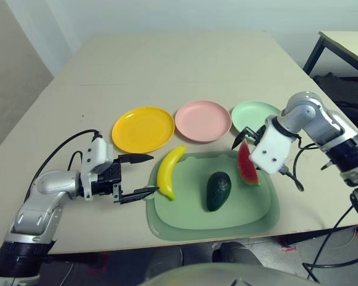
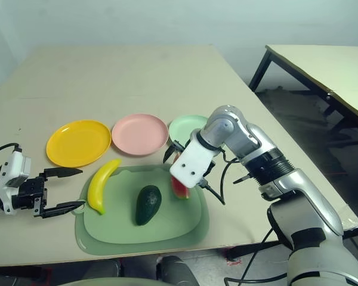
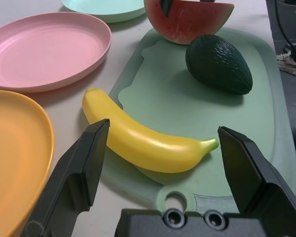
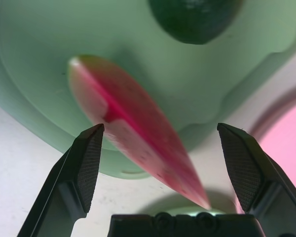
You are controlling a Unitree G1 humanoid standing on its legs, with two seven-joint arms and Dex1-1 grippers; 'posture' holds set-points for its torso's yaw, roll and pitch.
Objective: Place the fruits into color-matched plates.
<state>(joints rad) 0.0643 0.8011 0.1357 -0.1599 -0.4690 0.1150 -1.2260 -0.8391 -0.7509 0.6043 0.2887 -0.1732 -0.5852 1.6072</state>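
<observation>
My right tool (image 1: 246, 138) spread wide above watermelon wedge (image 1: 246, 165) on mat (image 1: 256, 217), nothing held. Looks light, rigid, slick plastic; pinch flat red faces. Left tool (image 1: 135, 177) released beside banana (image 1: 169, 171).

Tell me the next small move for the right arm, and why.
Probably lower the right gripper a little further and close on the watermelon wedge. Its jaws stand open, straddling the wedge from above, which lies unheld on the green mat, and the pink plate waits empty.
</observation>
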